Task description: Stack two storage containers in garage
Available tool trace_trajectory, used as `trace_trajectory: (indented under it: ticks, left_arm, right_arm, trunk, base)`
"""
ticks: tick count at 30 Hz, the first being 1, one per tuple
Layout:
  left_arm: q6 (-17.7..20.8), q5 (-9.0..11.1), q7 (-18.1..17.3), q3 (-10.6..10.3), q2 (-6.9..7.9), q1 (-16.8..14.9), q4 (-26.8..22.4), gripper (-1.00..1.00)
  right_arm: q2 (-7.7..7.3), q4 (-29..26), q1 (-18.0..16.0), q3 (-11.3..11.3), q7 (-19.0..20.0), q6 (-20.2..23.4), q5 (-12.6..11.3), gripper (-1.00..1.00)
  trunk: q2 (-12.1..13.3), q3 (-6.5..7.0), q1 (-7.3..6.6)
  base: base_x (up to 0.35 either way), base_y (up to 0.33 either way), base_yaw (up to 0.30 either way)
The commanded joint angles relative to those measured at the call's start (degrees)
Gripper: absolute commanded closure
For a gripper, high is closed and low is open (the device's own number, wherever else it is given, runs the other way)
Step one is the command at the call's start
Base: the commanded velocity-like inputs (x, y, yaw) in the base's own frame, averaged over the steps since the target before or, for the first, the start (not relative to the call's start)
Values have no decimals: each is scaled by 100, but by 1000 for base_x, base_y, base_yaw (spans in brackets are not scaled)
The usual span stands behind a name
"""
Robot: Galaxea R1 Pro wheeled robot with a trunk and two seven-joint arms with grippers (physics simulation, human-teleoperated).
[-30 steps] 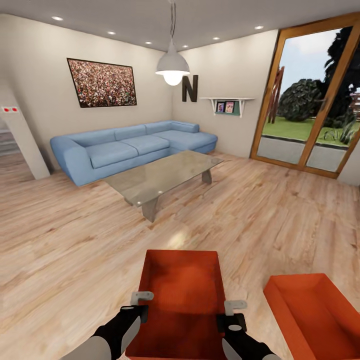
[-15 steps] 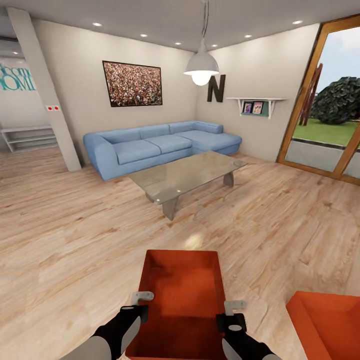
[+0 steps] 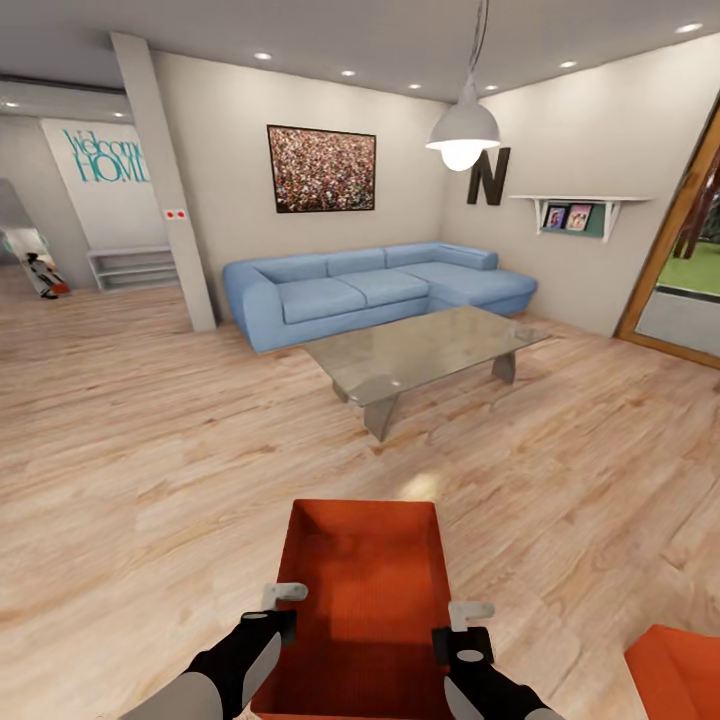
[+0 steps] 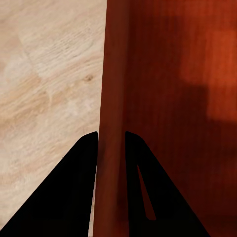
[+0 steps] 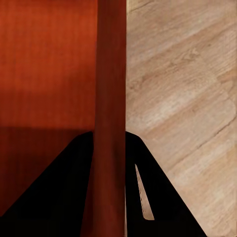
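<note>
Head view, carried container: one orange-red storage container sits low in front of the robot, between both arms, over the wood plank floor of the living room.
Head view, second container: only a corner shows at the lower right edge, resting on the planks; the rest is cut off.
Head view, hands: left hand at the carried bin's left wall, right hand at its right wall.
Head view, surroundings: blue sofa and glass coffee table lie well ahead; no garage visible.
Left wrist view: both fingers clamped on the thin wall, one inside, one outside.
Right wrist view: fingers pinch the opposite wall likewise.
Handling, judged: light, empty, thin flared walls likely to flex; ribbed surface should aid grip; hold both side rims evenly.
Hidden: the bin's near end and underside; whether it clears the floor cannot be told.
</note>
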Motion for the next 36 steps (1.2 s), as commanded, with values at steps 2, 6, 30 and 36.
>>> trace_trajectory:
  ticks: [2,6,30,36]
  left_arm:
    - [49,-154,80,-14,27,-4,-33,100]
    - [49,-154,80,-14,27,-4,-34,100]
    - [58,-154,80,-14,27,-4,-33,100]
    - [64,-154,80,-14,27,-4,-34,100]
  right_arm:
    - [-7,71,-4,-7,-56,-3,-116,100]
    - [-7,71,-4,-7,-56,-3,-116,100]
    - [-16,71,-4,-7,-59,-3,-116,100]
    - [-16,71,-4,-7,-57,-3,-116,100]
  trunk:
    - [-3,-5,-1]
    - [-3,-5,-1]
    - [-3,-5,-1]
    - [-3,-5,-1]
  base:
    - [0,0,300]
    - [0,0,300]
    - [0,0,300]
    - [0,0,300]
